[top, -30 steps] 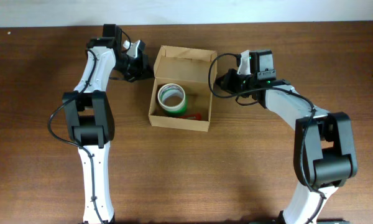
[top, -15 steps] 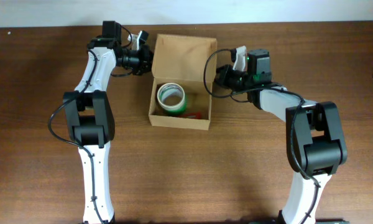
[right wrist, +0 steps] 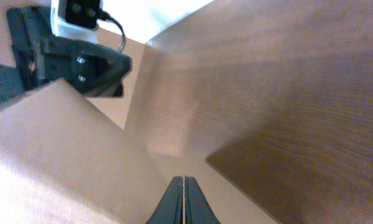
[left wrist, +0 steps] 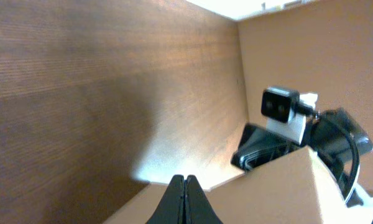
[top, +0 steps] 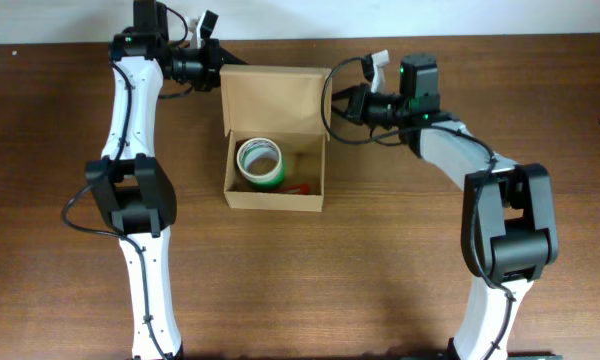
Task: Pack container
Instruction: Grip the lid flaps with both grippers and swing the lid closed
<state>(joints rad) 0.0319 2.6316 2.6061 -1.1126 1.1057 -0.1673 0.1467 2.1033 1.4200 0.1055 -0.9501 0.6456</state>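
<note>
The container [top: 275,200], a tan cardboard box, stands open on the table with its flap lid [top: 275,100] raised at the back. Inside lie a green-and-white tape roll [top: 260,160] and a small red item [top: 300,188]. My left gripper [top: 217,72] is shut with its tips at the lid's upper left corner. My right gripper [top: 338,103] is shut with its tips at the lid's right edge. In the left wrist view the shut fingers [left wrist: 184,180] meet the lid's edge [left wrist: 267,193]. In the right wrist view the shut fingers [right wrist: 184,180] lie against the cardboard [right wrist: 62,155]. Nothing shows between either pair of jaws.
The brown wooden table [top: 400,260] carries the box and both arms. The table's far edge meets a white wall [top: 480,15] just behind the grippers. Each wrist view shows the other arm's camera housing across the lid [left wrist: 280,106] [right wrist: 81,56].
Both grippers moved toward the table's back edge, the right one also a little to the left. The lid came up from lying folded back. The box slid a little to the left.
</note>
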